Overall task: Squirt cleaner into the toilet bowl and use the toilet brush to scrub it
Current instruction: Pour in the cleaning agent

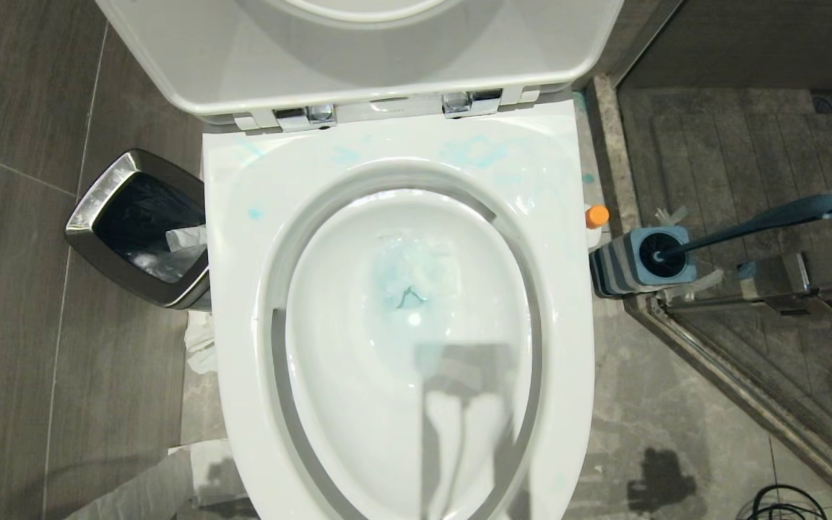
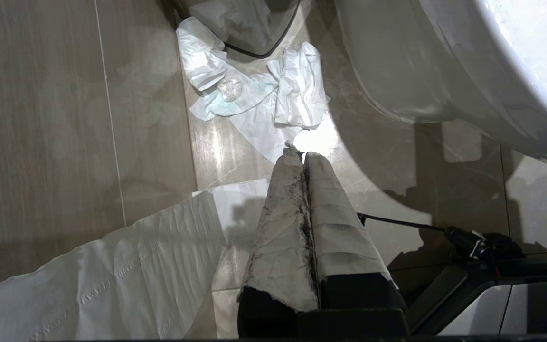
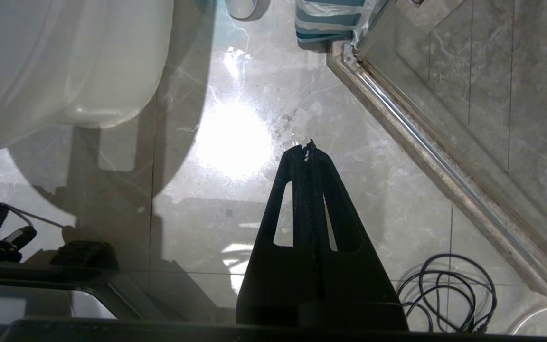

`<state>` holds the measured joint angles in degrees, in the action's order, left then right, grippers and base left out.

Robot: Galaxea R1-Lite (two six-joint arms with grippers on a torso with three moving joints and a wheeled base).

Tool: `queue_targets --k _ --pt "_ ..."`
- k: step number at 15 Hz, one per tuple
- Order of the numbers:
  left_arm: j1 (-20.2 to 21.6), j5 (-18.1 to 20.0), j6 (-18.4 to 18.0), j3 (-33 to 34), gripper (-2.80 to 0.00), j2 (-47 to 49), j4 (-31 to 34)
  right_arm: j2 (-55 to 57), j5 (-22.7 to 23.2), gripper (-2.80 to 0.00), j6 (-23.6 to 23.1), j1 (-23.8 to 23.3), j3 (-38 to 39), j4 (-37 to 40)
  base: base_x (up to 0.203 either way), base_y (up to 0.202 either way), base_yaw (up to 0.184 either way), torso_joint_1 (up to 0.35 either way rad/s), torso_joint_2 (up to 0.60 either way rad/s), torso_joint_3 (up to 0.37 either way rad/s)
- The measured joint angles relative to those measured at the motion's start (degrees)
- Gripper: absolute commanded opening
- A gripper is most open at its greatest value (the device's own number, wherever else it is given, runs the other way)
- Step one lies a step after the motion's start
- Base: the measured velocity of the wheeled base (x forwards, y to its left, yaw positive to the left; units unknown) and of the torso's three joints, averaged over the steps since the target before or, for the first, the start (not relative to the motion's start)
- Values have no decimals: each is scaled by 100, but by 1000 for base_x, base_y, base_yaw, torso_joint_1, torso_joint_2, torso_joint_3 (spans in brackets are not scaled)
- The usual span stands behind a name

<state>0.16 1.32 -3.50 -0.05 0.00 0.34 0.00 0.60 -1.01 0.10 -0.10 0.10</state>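
The white toilet bowl (image 1: 243,238) fills the middle of the head view, lid raised, with faint blue smears on its rim and blue liquid in the water. The cleaner (image 1: 596,217) shows only its orange cap, just right of the rim. Beside it the toilet brush (image 1: 763,220) stands in its grey-blue holder (image 1: 614,267), handle leaning right. Neither arm appears in the head view. My left gripper (image 2: 302,153), fingers wrapped in white tape, hangs shut and empty over the floor left of the bowl (image 2: 468,71). My right gripper (image 3: 307,147) hangs shut and empty over the floor right of the bowl (image 3: 64,61).
A steel-rimmed waste bin (image 1: 109,191) stands left of the toilet. Crumpled paper (image 2: 254,90) and a paper sheet (image 2: 112,280) lie on the floor there. A shower door frame (image 3: 444,171) runs along the right, with a coiled black cable (image 3: 449,294) before it.
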Motion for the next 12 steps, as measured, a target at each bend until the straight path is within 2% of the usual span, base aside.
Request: queue_targets --k 6,12 --pt "0 8 0 5 -280 0 2 0 0 -280 -2 0 0 0 0 0 0 0 0 0" --pt "0 6 2 2 -280 0 0 0 0 -280 -2 0 0 -2 0 0 0 4 2 -89"
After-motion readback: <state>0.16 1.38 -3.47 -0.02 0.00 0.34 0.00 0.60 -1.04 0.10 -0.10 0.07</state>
